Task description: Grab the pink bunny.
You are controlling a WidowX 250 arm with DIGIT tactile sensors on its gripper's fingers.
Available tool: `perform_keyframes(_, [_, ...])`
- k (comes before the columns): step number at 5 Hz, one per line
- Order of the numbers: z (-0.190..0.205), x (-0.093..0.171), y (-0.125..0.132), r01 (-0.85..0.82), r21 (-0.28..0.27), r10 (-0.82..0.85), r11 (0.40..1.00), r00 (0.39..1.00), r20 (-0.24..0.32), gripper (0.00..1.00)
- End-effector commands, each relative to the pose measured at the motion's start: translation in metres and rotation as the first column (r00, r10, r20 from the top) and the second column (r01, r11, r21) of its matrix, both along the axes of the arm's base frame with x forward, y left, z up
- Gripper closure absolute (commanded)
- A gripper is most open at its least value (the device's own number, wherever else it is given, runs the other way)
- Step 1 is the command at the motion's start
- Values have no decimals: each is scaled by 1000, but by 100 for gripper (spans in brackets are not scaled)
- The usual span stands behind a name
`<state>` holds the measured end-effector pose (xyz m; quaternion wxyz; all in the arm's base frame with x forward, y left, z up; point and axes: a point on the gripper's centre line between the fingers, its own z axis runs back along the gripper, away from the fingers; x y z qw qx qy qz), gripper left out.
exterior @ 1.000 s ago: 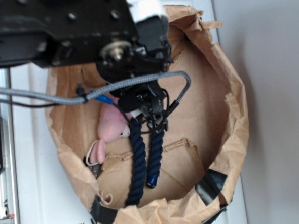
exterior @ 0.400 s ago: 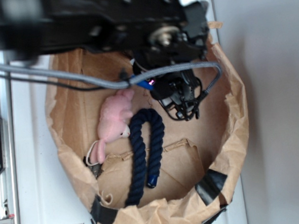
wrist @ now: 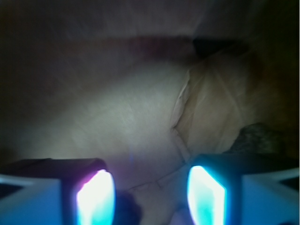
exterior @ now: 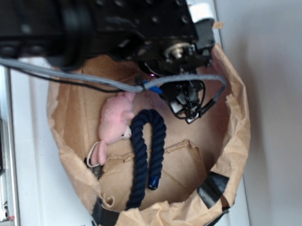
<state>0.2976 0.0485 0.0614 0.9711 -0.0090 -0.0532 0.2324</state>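
The pink bunny (exterior: 114, 123) is seen lying on the brown paper floor of a crumpled paper bag (exterior: 240, 138), just beside the bent navy rope (exterior: 147, 149), its left strand touching the toy's lower edge. The tool (exterior: 187, 101) is held apart from the bunny, to the right of the rope's bend. In the wrist view, the tool's (wrist: 150, 192) fingers (wrist: 206, 197) are shown spread, with nothing between them.

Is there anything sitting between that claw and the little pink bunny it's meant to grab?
Partly. The claw hangs over the paper bag's floor, right of the pink bunny. The bend of the navy rope lies between them, touching the bunny's side. From above, the bunny is uncovered.
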Motion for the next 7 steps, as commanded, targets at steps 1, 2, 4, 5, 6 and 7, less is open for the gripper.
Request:
perform_keyframes(1, [11,-20,-15,68,14,-68,998,997,29,0])
perform_keyframes(2, [35,-35,-20,65,-16,-64,998,997,48,0])
perform_keyframes(4, [43,-61,-29,103,-30,-102,994,994,32,0])
perform_keyframes(5, [24,-67,-37,127,-8,-126,992,992,24,0])
perform_keyframes(6, [4,-71,-40,153,-6,-153,988,988,2,0])
perform_keyframes(7, [-23,-72,-43,185,19,-186,982,983,7,0])
